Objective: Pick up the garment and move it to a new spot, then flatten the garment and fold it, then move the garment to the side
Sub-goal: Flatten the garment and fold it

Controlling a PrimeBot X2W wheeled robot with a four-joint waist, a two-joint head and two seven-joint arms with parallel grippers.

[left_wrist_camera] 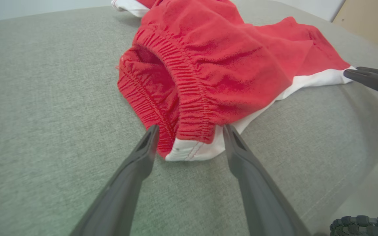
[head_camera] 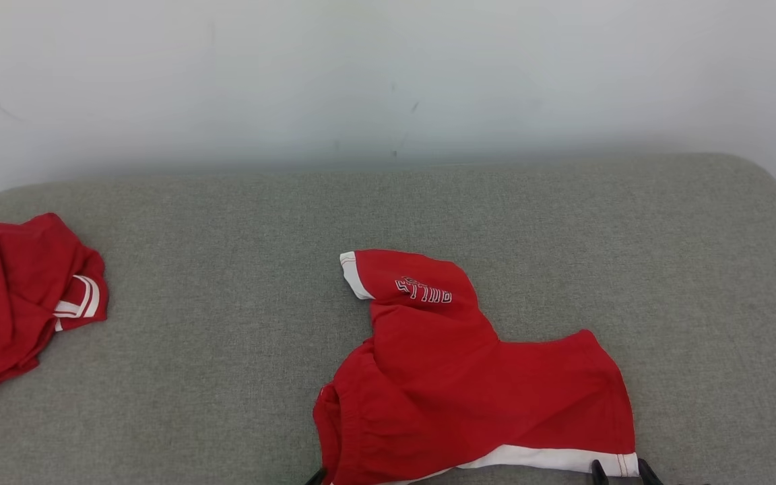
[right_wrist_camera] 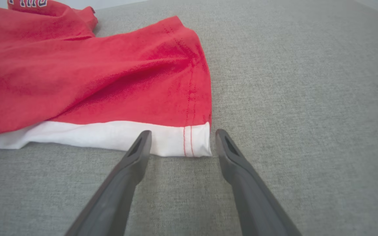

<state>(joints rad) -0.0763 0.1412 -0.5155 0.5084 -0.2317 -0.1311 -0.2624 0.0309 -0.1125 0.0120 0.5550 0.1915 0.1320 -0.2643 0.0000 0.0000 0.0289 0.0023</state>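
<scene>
Red shorts point(head_camera: 469, 391) lie rumpled and partly spread on the near side of a grey fabric surface point(head_camera: 226, 283). The gathered elastic waistband point(left_wrist_camera: 189, 91) gapes open at the left. One leg lies flat to the right, edged by a white hem band point(right_wrist_camera: 110, 136); the other leg folds away, showing white outlined lettering point(head_camera: 424, 291)

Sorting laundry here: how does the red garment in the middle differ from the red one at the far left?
The middle garment lies partly spread, showing a wide white hem band and lettering; the left garment is bunched, showing thin white stripes. The left hand and right hand stand open at the middle garment's near edge; the left garment lies apart from them. Both are red with white trim, on the grey cushion.
</scene>
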